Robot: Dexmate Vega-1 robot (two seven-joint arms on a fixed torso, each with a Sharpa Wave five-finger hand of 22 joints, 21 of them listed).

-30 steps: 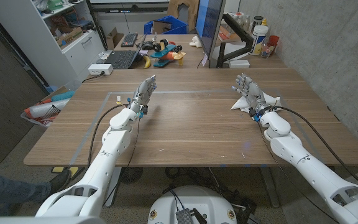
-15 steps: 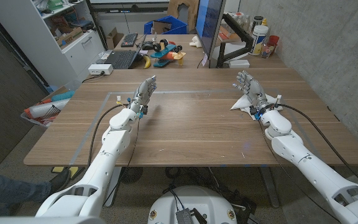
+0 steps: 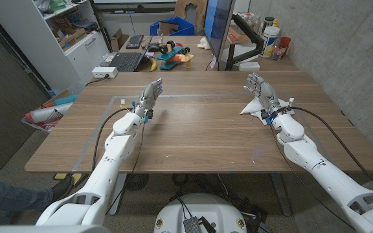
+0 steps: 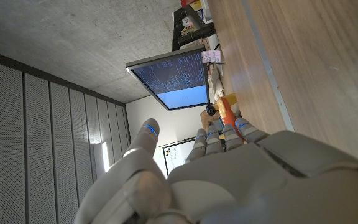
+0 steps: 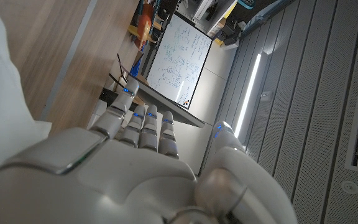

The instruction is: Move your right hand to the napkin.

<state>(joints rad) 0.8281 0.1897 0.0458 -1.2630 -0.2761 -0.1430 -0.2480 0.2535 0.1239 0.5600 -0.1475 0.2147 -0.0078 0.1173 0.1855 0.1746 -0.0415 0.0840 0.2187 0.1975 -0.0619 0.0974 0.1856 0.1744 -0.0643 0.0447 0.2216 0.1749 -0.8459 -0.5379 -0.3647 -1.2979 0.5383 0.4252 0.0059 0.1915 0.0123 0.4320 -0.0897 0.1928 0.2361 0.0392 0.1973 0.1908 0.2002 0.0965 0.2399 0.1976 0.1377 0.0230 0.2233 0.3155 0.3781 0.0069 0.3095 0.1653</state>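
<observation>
Right hand [image 3: 261, 94], fingers spread wide, hovers over the white napkin [image 3: 248, 108] at the desk's [image 3: 199, 129] two o'clock; left hand [image 3: 149, 97] fingers also spread, holding nothing.

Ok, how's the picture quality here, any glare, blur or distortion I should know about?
Head view: even light, sharp, edges bowed by a wide lens. Right wrist view: the napkin is blown out white and the right hand is soft, close to the lens. Left wrist view: the left hand is blurred, the monitor glows.

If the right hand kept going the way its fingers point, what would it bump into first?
Probably nothing soon. The right hand is over the napkin, and its fingers point across bare table, though depth is unclear.
</observation>
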